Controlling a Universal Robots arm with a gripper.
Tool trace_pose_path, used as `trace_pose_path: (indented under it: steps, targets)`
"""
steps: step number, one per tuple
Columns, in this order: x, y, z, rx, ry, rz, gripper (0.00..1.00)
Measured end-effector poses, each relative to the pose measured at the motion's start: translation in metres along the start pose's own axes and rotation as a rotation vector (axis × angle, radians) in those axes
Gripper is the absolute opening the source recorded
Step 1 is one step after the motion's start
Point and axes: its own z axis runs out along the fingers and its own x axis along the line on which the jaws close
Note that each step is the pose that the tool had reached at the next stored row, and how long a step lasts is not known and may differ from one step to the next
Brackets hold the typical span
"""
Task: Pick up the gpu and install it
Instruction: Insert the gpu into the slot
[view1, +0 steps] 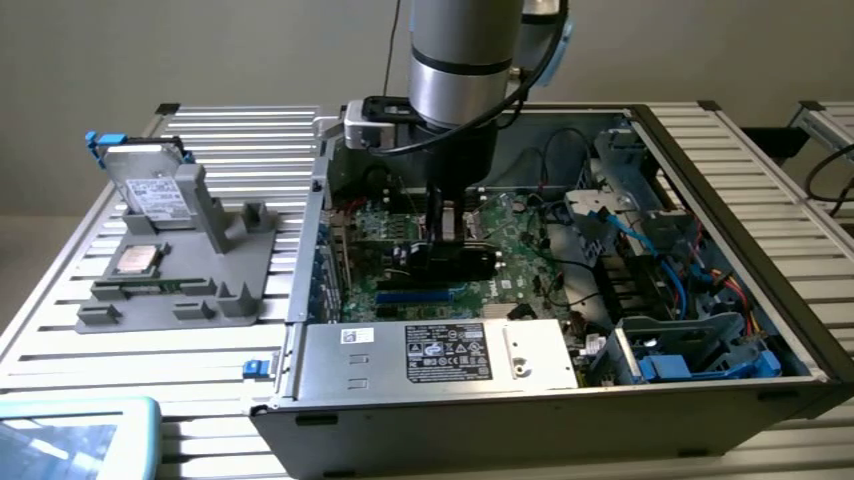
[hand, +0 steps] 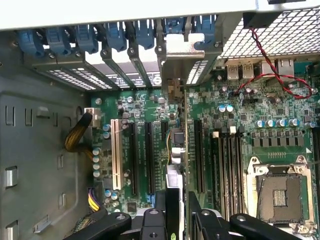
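The gpu (hand: 186, 145) stands on edge above the motherboard (hand: 235, 110), seen in the wrist view as a thin line running along the length of the black expansion slots (hand: 148, 155). Its metal end bracket (hand: 182, 55) sits at the rear wall of the case, among the blue slot clips (hand: 115, 35). Whether the card's lower edge is fully down in a slot, I cannot tell. In the exterior view the card shows as a dark block (view1: 451, 265) directly beneath the tool.

The pincer (hand: 177, 202) is closed partway, its two black fingers (hand: 200, 220) clamped on either side of the card – gripping it, not merely beside it. In the exterior view the pincer (view1: 447, 235) is low inside the case, near the middle of the board.

The arm (view1: 461, 60) comes straight down from above, its silver and grey wrist upright, and reaches into the open computer case (view1: 721, 160), which lies on its side on the slatted counter (view1: 80, 340). The labelled power supply (view1: 447, 352) fills the near side of the case – the empty processor socket (hand: 280, 192) lies beside the card.

At the exterior view's left, well apart from the case, a grey holder (view1: 200, 260) carries a silver hard drive (view1: 154, 185), a processor chip (view1: 138, 258) and a memory stick (view1: 134, 288).
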Motion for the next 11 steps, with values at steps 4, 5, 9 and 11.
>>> trace_pose_path:
  steps: [4,5,9,11]
  targets:
    - [0.0,0.0008,0.0026,0.0148,-0.0009,0.001,0.27]
    - [0.0,0.0015,0.004,0.015,-0.0003,0.001,0.27]
    - [-0.001,0.0037,0.01,0.015,-0.0001,0.001,0.27]
    - [-0.001,0.0059,0.0134,0.015,0.0,0.001,0.27]
